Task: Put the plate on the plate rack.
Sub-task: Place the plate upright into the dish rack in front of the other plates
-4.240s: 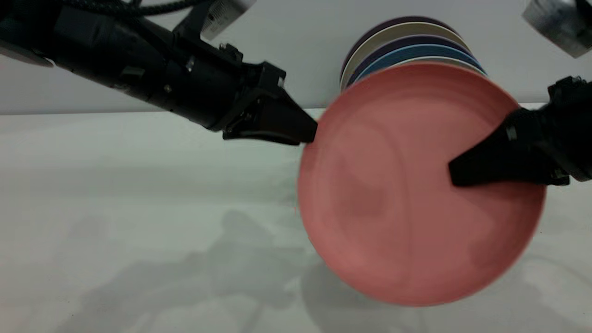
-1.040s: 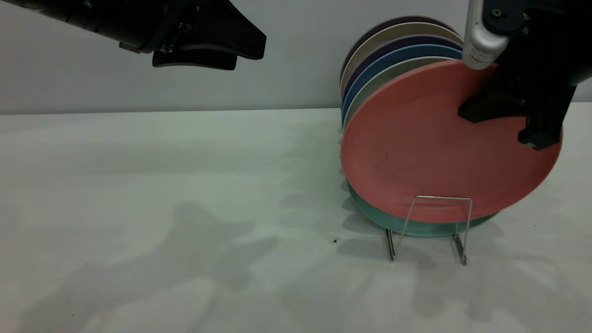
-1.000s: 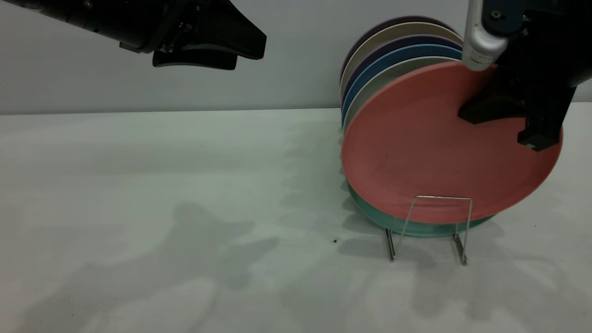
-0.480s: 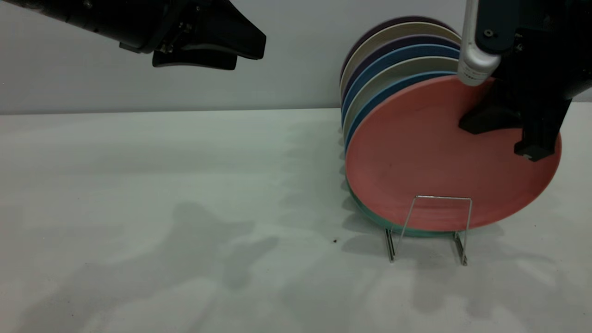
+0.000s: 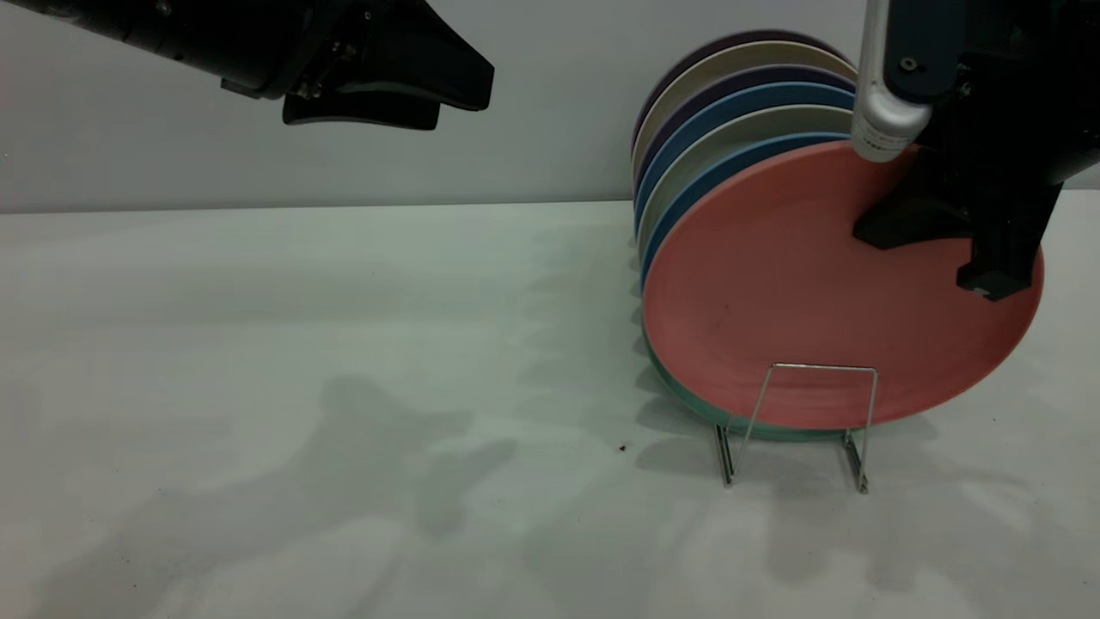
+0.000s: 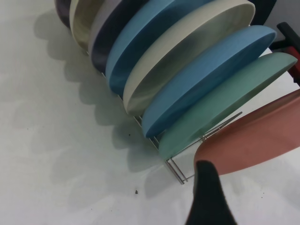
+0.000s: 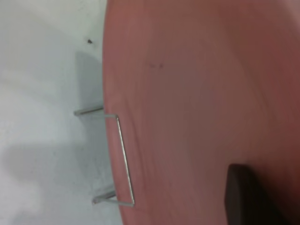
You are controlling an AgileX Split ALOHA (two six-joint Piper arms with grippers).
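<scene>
The plate is held on edge just above its seat at the front end of the plate rack, its lower edge behind the rack's front wire loop and its back clear of the teal plate, with the right claw clenched on its upper right rim. The left claw hangs high and well off to the rack's left with its fingers wide open and holding nothing. Bare surface lies open in front of the rack and to its left.

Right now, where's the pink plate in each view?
Exterior: plate at right, frontmost in the row, right gripper on its upper edge.
Left wrist: plate edge-on beside the teal-green plate.
Right wrist: plate fills the right two thirds of the frame.
Shared landmark: plate rack front loop.
</scene>
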